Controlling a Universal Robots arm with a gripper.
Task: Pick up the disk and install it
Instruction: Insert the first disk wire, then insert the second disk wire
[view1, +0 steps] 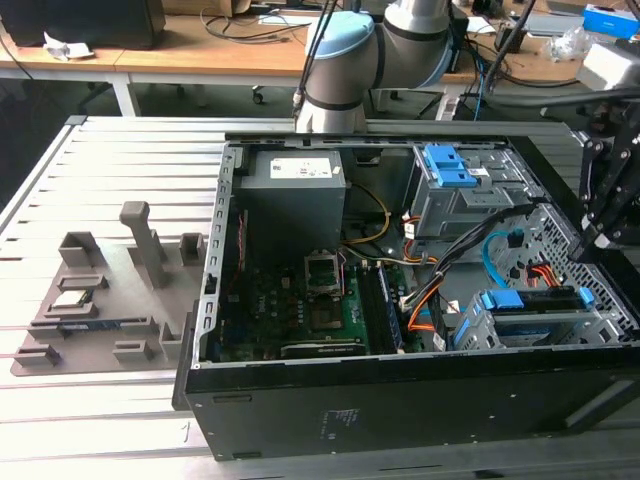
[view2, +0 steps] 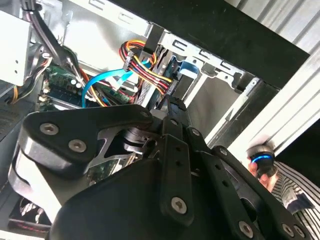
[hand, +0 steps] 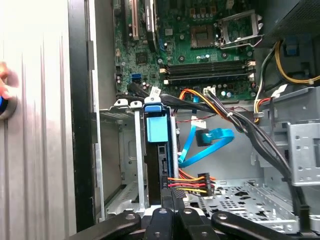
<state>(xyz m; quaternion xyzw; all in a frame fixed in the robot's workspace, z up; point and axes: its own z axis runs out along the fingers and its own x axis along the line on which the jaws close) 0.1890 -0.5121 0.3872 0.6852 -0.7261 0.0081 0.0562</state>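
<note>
Here, the disk (view1: 528, 318) already sits in its bay while the gripper (view1: 607, 225) hangs just above the open computer case (view1: 400, 400).

We see the disk in its blue carrier standing in the lower drive cage (view1: 480, 335) at the exterior view's right, near the case's front wall; in the first wrist view its blue end (hand: 155, 127) lies between the cage rails, with the cable bundle (hand: 192, 182) just beside it. We judge the insertion largely done, though we cannot confirm full seating. The arm (view1: 345, 60) reaches over from behind the case, its gripper over the case's edge above the cage. The claw is together.
</note>
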